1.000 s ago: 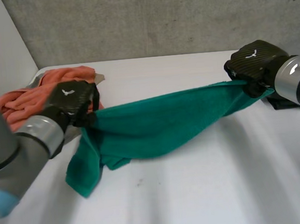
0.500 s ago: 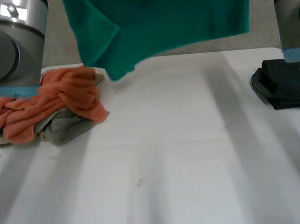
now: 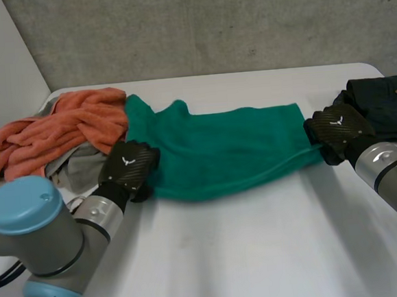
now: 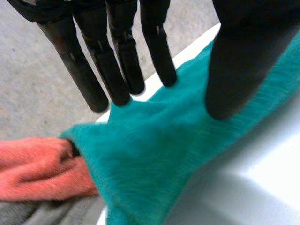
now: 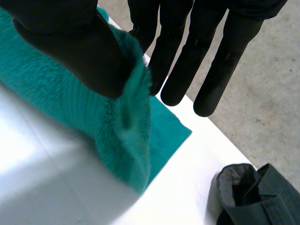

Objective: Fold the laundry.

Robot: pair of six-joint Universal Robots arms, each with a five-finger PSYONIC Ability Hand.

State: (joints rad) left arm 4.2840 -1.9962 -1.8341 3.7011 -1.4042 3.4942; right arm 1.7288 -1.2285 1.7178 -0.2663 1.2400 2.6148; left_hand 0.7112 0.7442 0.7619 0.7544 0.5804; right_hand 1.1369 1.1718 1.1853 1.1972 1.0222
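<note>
White table [image 3: 262, 253]: the lower half of the frame is bare, so fold toward it. Green towel [image 3: 219, 154] lies across centre; pull it flat first. Orange pile [image 3: 53, 132] touches its left edge and dark garment [image 3: 387, 99] crowds the right. Right hand [image 3: 336, 129] pinches the right edge. Left hand [image 3: 128, 166] moves above the lower-left corner, fingers straight and spread.

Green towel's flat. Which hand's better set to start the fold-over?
Right hand, probably: it pinches one end of the green towel between thumb and finger, edge lifted. Left hand is open above its end, holding nothing.
</note>
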